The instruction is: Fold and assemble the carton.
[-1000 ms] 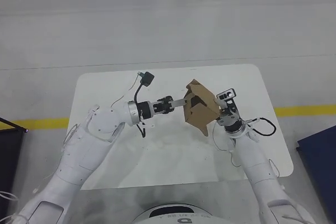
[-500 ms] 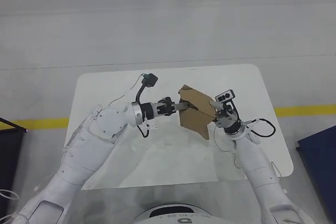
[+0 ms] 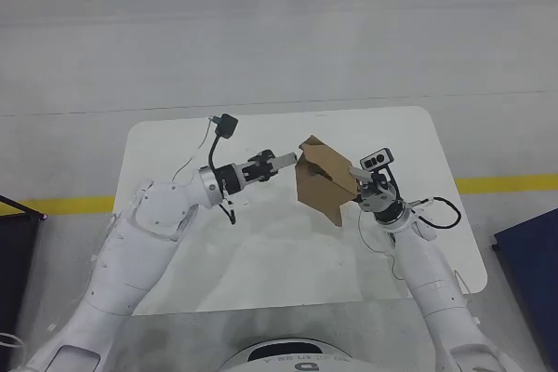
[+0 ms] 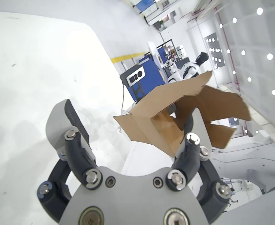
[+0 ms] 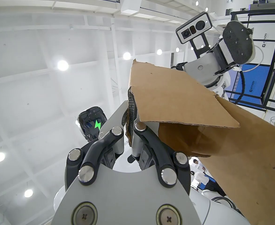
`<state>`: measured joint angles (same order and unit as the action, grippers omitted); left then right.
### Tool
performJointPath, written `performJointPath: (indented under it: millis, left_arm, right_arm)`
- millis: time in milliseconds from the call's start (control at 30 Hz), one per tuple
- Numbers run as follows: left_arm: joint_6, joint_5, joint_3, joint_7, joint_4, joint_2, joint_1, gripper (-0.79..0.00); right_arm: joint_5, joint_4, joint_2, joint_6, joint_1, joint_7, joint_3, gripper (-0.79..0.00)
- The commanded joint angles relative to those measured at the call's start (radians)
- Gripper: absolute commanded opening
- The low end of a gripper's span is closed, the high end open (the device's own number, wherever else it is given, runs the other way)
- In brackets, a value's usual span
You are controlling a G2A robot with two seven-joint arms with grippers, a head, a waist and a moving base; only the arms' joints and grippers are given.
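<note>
A brown carton [image 3: 320, 175], partly folded with loose flaps, hangs above the middle of the white table [image 3: 167, 167]. My right gripper [image 3: 357, 192] is shut on the carton's edge from the right; in the right wrist view the right gripper [image 5: 131, 108] pinches the wall of the carton [image 5: 175, 97]. My left gripper [image 3: 285, 160] is at the carton's left side and open. In the left wrist view the left gripper [image 4: 132, 111] is just short of the carton [image 4: 144, 127], and one of its fingers [image 4: 198, 125] is in front of the carton's opening.
The table's front half [image 3: 288, 260] is bare. A yellow floor line [image 3: 521, 181] runs past the table's right side, with a dark blue object [image 3: 544, 270] on the floor to the right and a black frame [image 3: 0, 209] at the far left.
The carton has stayed about where it was. The left gripper drew back a little to the upper left and its wrist rotated.
</note>
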<state>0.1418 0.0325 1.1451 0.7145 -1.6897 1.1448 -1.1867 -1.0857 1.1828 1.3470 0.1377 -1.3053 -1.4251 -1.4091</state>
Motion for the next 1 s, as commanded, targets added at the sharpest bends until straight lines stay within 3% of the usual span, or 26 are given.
performJointPath:
  millis: [0,200,567,967]
  left_arm:
    - [-0.005,-0.003,0.033,0.000,0.007,-0.006,-0.019,0.000]
    - [-0.047,-0.025,0.062,-0.004,0.012,-0.011,0.007,0.000]
    - [-0.092,-0.066,-0.087,0.042,0.091,0.021,0.190,0.000]
    - [-0.032,-0.070,-0.165,0.110,0.145,0.038,0.236,0.000]
  right_arm:
    - [0.000,0.000,0.000,0.000,0.000,0.000,0.000,-0.785]
    - [-0.008,0.021,-0.003,-0.028,-0.018,0.040,-0.002,-0.785]
    - [-0.004,0.006,-0.006,-0.038,-0.020,0.028,0.010,-0.785]
    - [-0.009,0.000,-0.010,-0.053,-0.016,0.037,0.015,-0.785]
